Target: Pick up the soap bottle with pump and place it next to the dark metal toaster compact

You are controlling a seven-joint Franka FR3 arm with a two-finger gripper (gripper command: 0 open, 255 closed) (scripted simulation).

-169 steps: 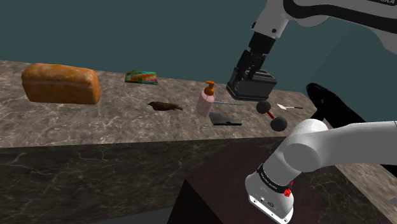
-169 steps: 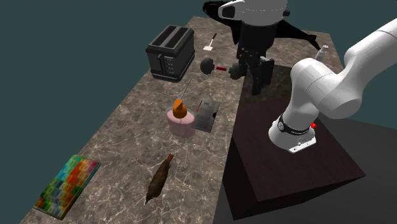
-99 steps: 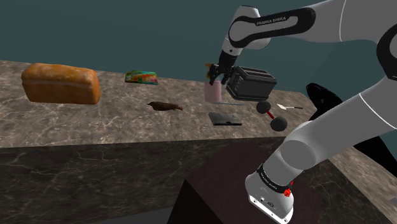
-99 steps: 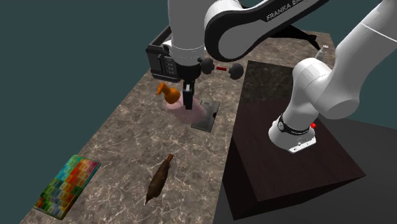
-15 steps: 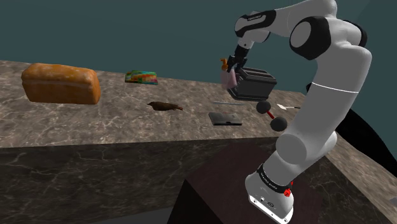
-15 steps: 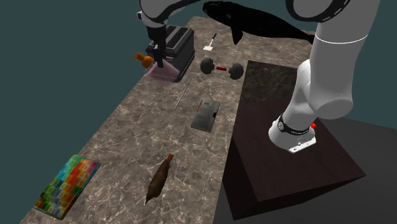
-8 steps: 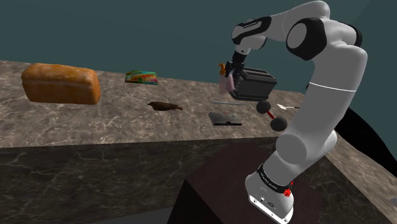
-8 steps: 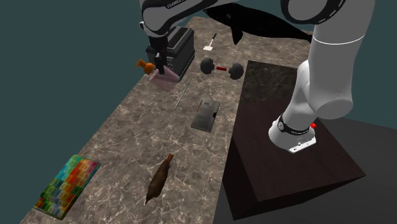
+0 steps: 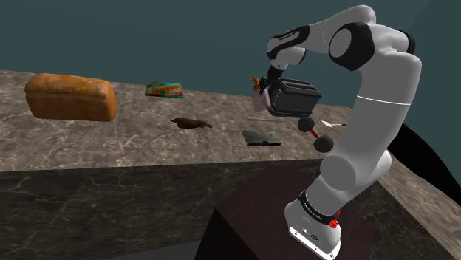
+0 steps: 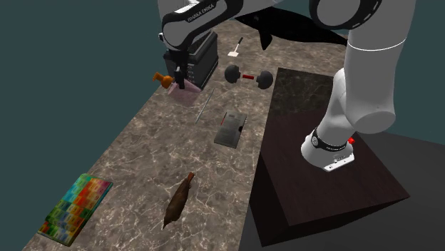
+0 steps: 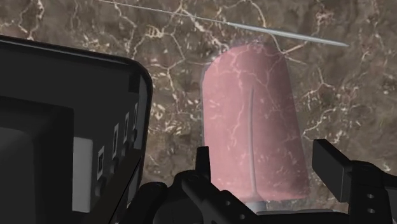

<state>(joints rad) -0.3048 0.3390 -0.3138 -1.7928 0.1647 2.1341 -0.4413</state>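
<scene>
Two black fingers (image 10: 181,78) stand as wide apart as the soap bottle (image 11: 254,121) between them and clasp its pale pink body, one on each side. The bottle hangs tilted, low over the brown marbled worktop (image 10: 142,157). Its orange pump (image 10: 161,75) points away from the toaster. Whether its base touches the stone I cannot tell.

Just beside the fingers, on the side away from the pump, stands the dark toaster (image 10: 192,57). In the wrist view only a narrow strip of worktop separates its front panel from the bottle. Near the fingers, just past the bottle's base, a thin grey rod (image 10: 205,105) lies flat on the stone.

Farther from the fingers lie a dumbbell (image 10: 248,75) with black ends and a red bar, a flat dark slab (image 10: 231,128) and a small pale spatula (image 10: 237,48). Well apart from the fingers lie a brown bottle-shaped thing (image 10: 178,201) on its side and a many-coloured flat pad (image 10: 75,207). A loaf of brown bread (image 9: 70,97) is the farthest thing from them.

The white arm (image 9: 384,89) arches over from its stand (image 10: 335,192), a dark box set against the worktop's long edge. Past the toaster a large black shape (image 10: 285,25) lies at the worktop's far end.
</scene>
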